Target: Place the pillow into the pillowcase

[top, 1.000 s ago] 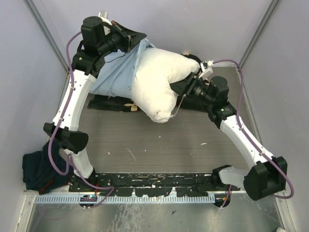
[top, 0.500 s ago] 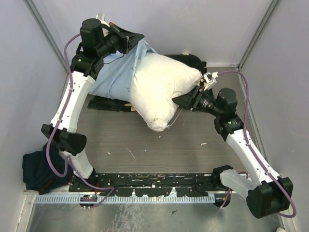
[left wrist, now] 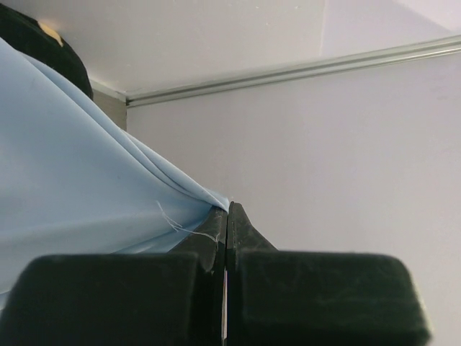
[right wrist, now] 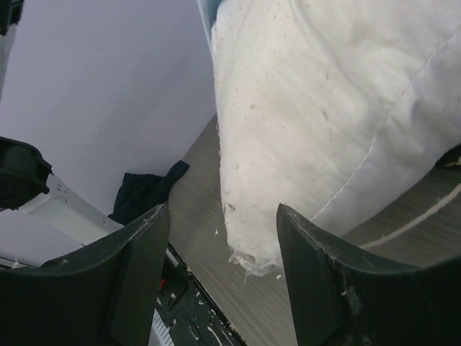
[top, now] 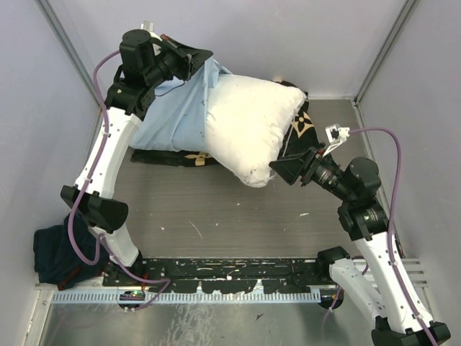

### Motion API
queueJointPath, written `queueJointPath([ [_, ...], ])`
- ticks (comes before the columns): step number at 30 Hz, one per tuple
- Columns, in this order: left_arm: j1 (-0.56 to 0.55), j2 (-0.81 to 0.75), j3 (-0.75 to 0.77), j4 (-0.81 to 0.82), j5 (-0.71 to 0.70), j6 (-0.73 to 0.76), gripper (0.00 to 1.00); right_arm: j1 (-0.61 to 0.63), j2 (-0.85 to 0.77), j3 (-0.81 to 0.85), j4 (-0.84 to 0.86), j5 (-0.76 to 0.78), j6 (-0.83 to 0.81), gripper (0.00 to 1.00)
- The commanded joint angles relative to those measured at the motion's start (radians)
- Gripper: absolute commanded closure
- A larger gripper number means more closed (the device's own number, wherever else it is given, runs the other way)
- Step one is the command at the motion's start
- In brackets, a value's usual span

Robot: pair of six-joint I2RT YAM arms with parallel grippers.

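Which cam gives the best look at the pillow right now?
Top external: the part still outside shows, the rest is inside the pillowcase. Right wrist catches a large part of it, close up. Left wrist shows none of it.

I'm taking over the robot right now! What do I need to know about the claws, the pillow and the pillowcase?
Left claw: shut on an edge of the pillowcase, holding it lifted at the back, near the middle.
Right claw: open, holding nothing, beside the pillow at its near corner.
The pillow is partly inside the pillowcase, its right part still outside.
Done: case gripped and raised.
Left to do: push the pillow fully in.
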Motion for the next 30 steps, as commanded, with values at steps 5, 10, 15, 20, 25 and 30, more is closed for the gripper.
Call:
queueJointPath([
  [5,0.020,-0.083,0.045,0.166,-0.006,-0.015,1.00,-0.001,-0.125,-0.118,-0.206,0.296,0.012,0.34],
  [10,0.049,-0.087,0.060,0.164,0.007,-0.037,1.00,0.000,-0.153,-0.238,-0.210,0.400,0.095,0.34],
  [15,0.071,-0.105,0.062,0.161,0.000,-0.060,1.00,0.000,-0.186,-0.387,-0.069,0.454,0.177,0.35],
  [20,0.073,-0.102,0.076,0.160,0.013,-0.078,1.00,-0.001,-0.041,-0.502,0.201,0.398,0.267,0.36],
  [25,0.073,-0.105,0.031,0.190,0.038,-0.109,1.00,0.000,0.240,-0.504,0.535,0.353,0.296,0.38],
  [30,0.073,-0.113,0.029,0.192,0.046,-0.109,1.00,0.009,0.548,-0.433,0.878,0.297,0.376,0.38],
])
